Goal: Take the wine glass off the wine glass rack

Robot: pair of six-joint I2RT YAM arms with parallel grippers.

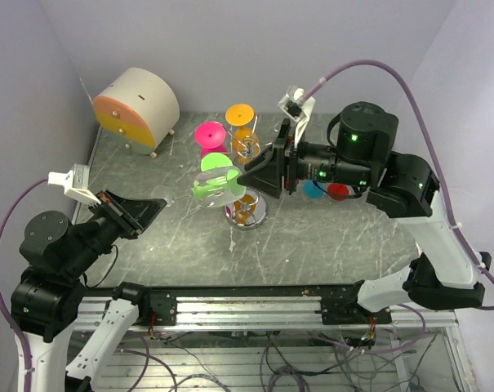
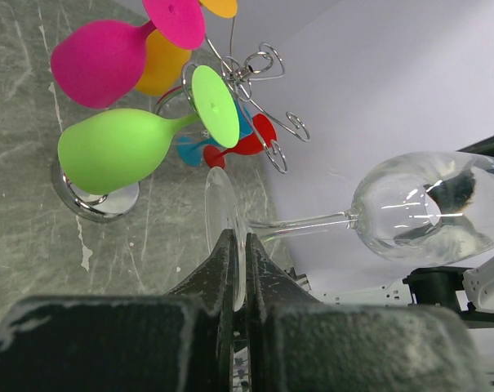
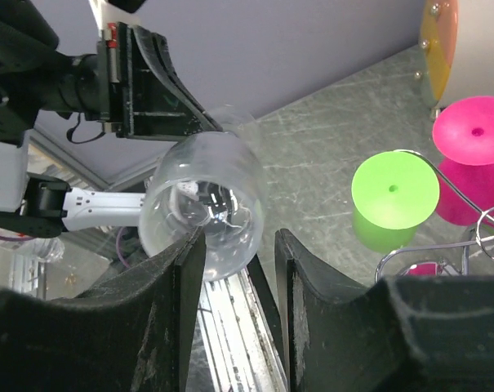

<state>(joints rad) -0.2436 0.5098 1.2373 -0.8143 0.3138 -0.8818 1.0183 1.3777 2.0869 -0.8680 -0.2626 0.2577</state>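
Left of the wine glass rack (image 2: pixel 259 64), the left gripper (image 2: pixel 238 253) clamps the foot of the freed wine glass (image 2: pixel 418 208), the right gripper (image 3: pixel 238 238) is closing on the bowl, and next, I think, comes gentle upright placing on the table (image 1: pixel 328 245).

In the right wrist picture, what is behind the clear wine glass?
The left gripper, with the wall beyond. The bowl of the clear wine glass covers its stem, so where the fingers close is unclear here.

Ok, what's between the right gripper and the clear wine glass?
Nothing: in the right wrist view the open right gripper faces the clear wine glass directly, with the green glass off to one side.
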